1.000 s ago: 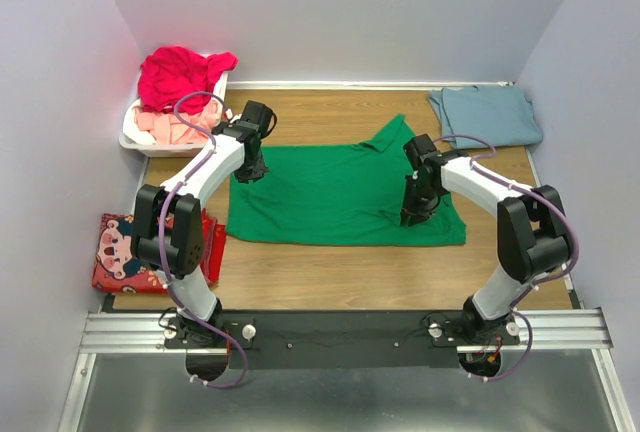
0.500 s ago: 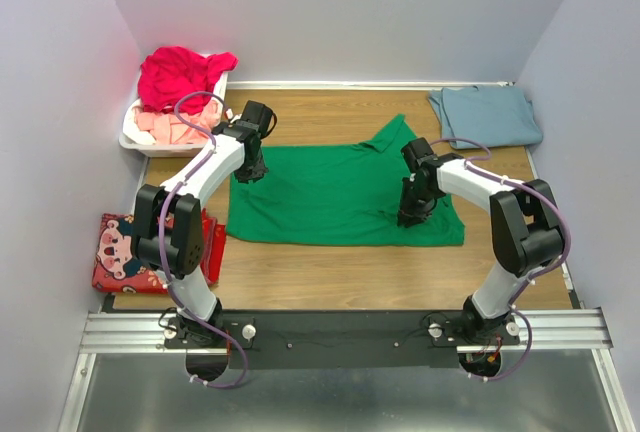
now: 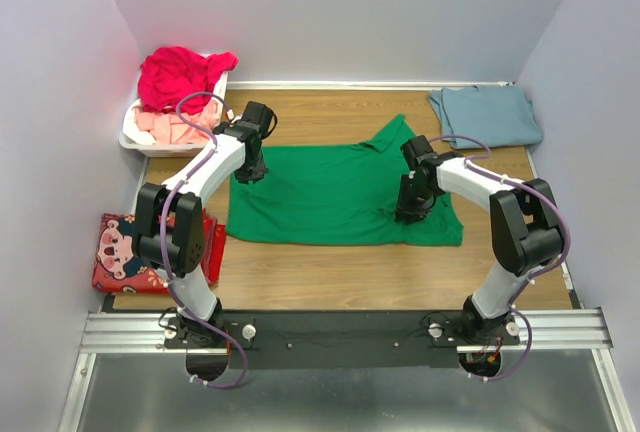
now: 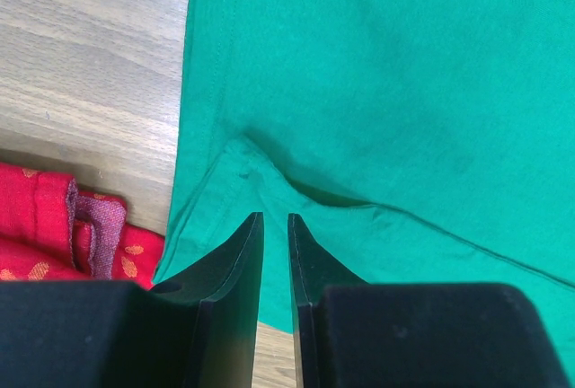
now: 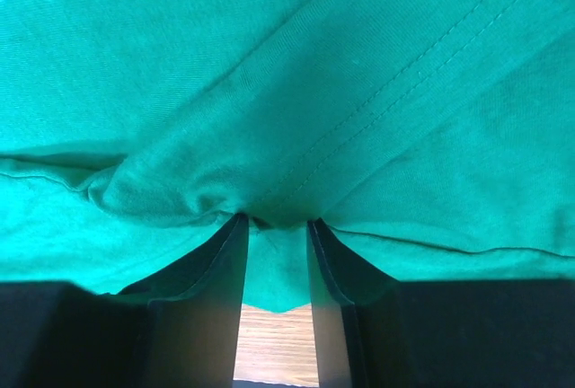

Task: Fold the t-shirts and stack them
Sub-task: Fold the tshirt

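Observation:
The bright green t-shirt (image 3: 330, 197) lies spread flat on the wooden table (image 3: 330, 272). My left gripper (image 3: 250, 170) points down at its far left corner. In the left wrist view the gripper (image 4: 275, 217) has its jaws a narrow slit apart above the green t-shirt (image 4: 386, 92), beside a folded flap, with nothing pinched. My right gripper (image 3: 410, 214) stands on the shirt's right part near the front hem. In the right wrist view that gripper (image 5: 277, 220) is open, and bunched green fabric (image 5: 225, 65) lies loose at its tips. A folded blue-grey t-shirt (image 3: 487, 115) rests at the back right.
A white basket (image 3: 132, 137) at the back left holds a magenta-red t-shirt (image 3: 180, 74) and a pale pink one (image 3: 170, 130). A red cartoon-print cloth (image 3: 125, 252) lies at the front left, and its edge (image 4: 45, 226) shows in the left wrist view. Walls close in on three sides.
My right gripper has crept a little left across the shirt and its jaws have widened. The shirt's front right corner shifted slightly left. The left arm has stayed put.

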`<state>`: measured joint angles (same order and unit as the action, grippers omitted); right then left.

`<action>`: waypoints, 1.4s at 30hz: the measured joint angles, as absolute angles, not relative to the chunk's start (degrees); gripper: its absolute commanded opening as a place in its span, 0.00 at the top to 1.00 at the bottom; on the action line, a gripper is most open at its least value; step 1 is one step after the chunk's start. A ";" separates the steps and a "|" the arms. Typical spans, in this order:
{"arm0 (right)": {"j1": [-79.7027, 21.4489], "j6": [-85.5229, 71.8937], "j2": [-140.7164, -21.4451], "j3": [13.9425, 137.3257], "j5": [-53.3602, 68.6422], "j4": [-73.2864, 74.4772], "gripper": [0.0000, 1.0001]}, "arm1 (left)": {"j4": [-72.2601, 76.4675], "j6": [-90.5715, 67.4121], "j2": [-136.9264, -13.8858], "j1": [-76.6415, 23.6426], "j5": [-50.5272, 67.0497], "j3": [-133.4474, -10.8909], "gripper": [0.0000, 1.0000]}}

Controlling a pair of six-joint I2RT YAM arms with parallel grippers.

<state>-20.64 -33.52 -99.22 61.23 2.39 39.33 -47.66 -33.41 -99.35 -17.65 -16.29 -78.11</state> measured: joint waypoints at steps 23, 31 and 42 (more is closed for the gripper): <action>-20.64 -33.45 -100.64 63.94 -0.10 39.94 0.99 | -47.66 -33.41 -99.70 -17.65 -16.40 -78.11 0.75; -20.64 -33.19 -100.84 66.67 -0.25 39.94 0.99 | -47.68 -33.41 -99.70 -17.65 -16.47 -78.11 0.75; -20.67 -32.84 -103.44 71.75 -0.23 39.07 0.99 | -47.68 -33.39 -99.72 -17.65 -16.47 -78.11 0.75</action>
